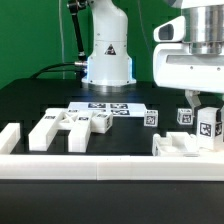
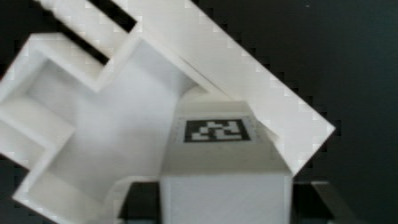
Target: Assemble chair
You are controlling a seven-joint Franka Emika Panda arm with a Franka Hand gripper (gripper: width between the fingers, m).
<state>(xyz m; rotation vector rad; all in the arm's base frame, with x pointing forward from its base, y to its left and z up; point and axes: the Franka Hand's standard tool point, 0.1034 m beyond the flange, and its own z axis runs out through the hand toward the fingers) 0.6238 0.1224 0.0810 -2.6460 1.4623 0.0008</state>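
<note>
The chair is in loose white parts with black-and-white tags. My gripper [image 1: 206, 110] hangs at the exterior view's right, shut on a white tagged block [image 1: 208, 126] standing in a larger white chair part [image 1: 183, 146]. In the wrist view the gripper [image 2: 221, 206] has its dark fingers [image 2: 153, 202] pressed against both sides of the block [image 2: 217, 165], whose tag [image 2: 221, 129] faces the camera. Under it lie a white slab and a frame-like part [image 2: 80, 95]. More chair parts [image 1: 62, 128] lie in a cluster at the exterior view's left.
The marker board [image 1: 106, 107] lies flat mid-table before the robot base [image 1: 107, 60]. A small tagged cube [image 1: 150, 118] and another tagged piece [image 1: 185, 115] stand near the gripper. A long white border rail [image 1: 100, 166] runs along the front.
</note>
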